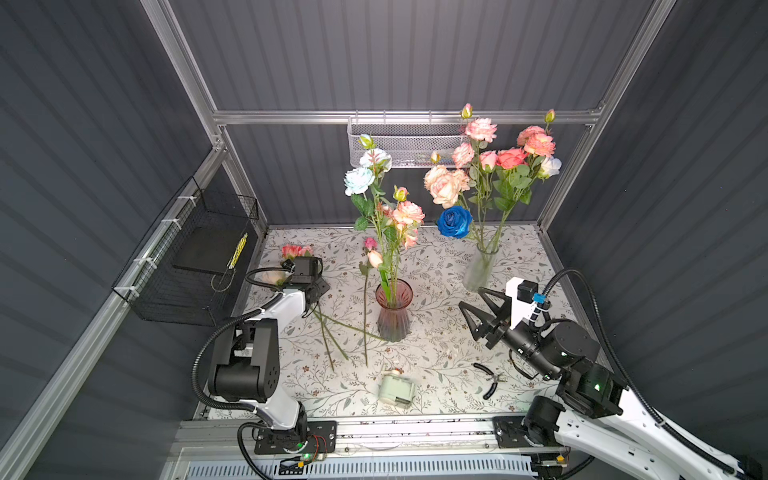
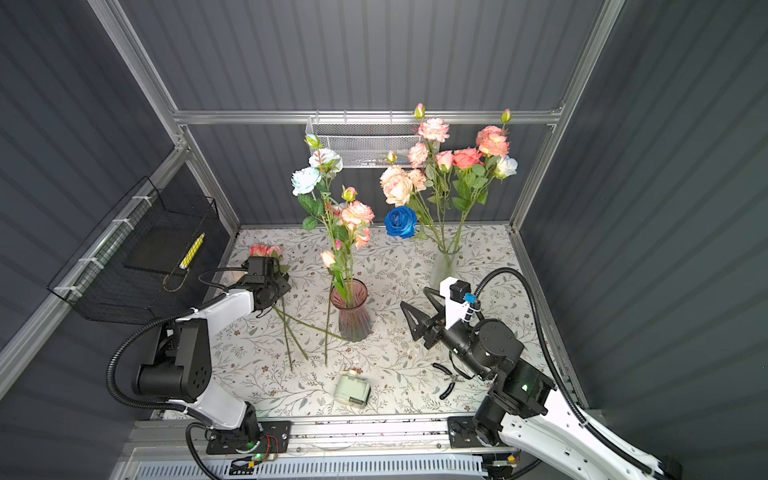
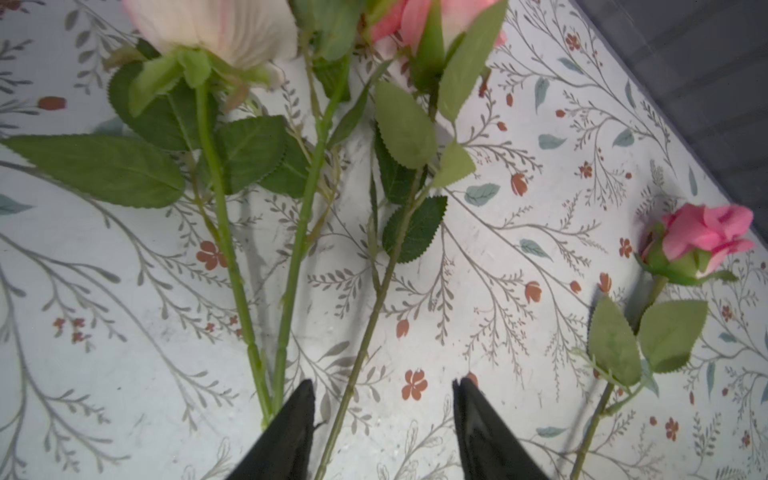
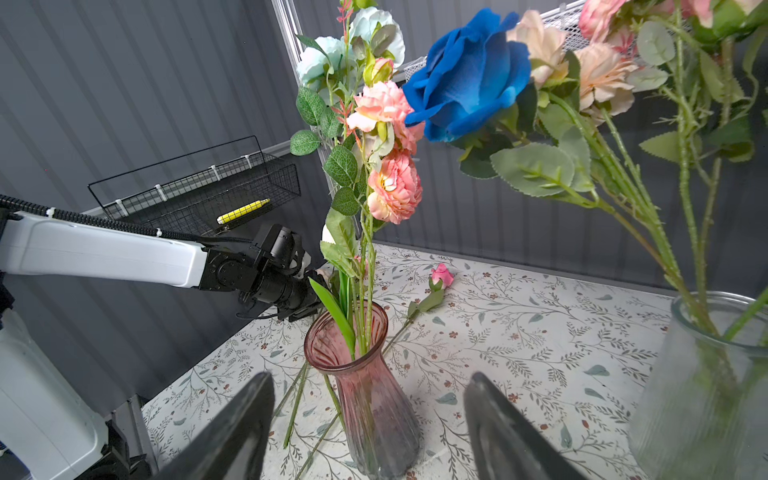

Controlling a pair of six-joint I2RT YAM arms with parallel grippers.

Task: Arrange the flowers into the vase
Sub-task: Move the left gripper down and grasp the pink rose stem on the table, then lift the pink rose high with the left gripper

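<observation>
Left gripper [image 3: 385,382], jaws spread, straddles the thin green stem of a pink fabric rose [image 3: 376,307] lying flat; closing off-centre could snag the two thicker green stems [image 3: 235,266] just beside.

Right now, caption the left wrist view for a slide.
Left gripper, fingers apart, straddles a loose rose stem on floral tabletop.

Cloth [image 1: 440,361]: floral print, beneath left fingers [image 3: 291,432] and right fingers [image 4: 232,432].
Pliers [image 1: 490,380]: black-handled, flat, behind right fingers.
Container [image 1: 397,388]: pale, on its side, behind both pairs.
Black basket [image 1: 174,303]: wall-hung, outward of left fingers; yellow pen [image 1: 237,249] inside.
Mesh tray [image 1: 395,145]: back rail, far ahead.
</observation>
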